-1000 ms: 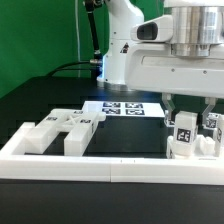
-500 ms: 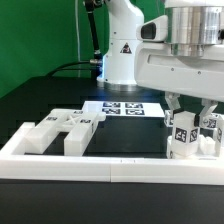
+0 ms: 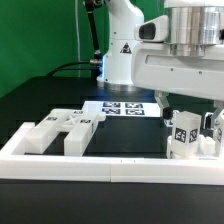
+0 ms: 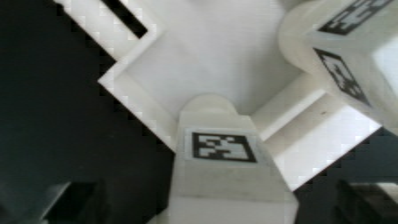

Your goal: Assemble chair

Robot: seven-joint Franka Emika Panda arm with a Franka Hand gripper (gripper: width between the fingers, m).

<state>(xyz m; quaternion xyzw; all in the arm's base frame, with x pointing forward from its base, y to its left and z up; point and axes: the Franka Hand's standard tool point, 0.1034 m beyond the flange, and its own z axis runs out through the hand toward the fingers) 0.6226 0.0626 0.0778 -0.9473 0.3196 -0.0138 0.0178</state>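
Fingers now stand wider than a second ago: the gripper (image 3: 190, 120) has spread its jaws to either side of the upright chair piece (image 3: 184, 136). That piece sits slightly turned from its earlier pose.

Landmark: border rail (image 3: 60, 158), the long low white bar along the near edge of the table (image 3: 130, 135).

- Just behind the rail, toward the exterior view's left: loose chair pieces (image 3: 62, 128), chunky white blocks with small tags, clustered and touching one another.
- Just behind the rail, toward the exterior view's right: the upright chair piece, tag facing the camera. A second tagged piece (image 3: 212, 138) stands right beside it. Cannot tell if the two are joined.
- Directly above that pair: the gripper, dark fingers flanking the upright piece. The wrist view shows the same piece (image 4: 222, 165) centred, with a dark gap on each side of it. Jaws are wide, gripping nothing.
- Also in the wrist view: a broad white chair part (image 4: 196, 70) beyond the tagged post, and a rounded tagged block (image 4: 347, 45) off to one side.
- Farther back from the rail: marker board (image 3: 120, 107), flat on the table.
- Farthest: arm base (image 3: 122, 50), then green backdrop (image 3: 40, 35).
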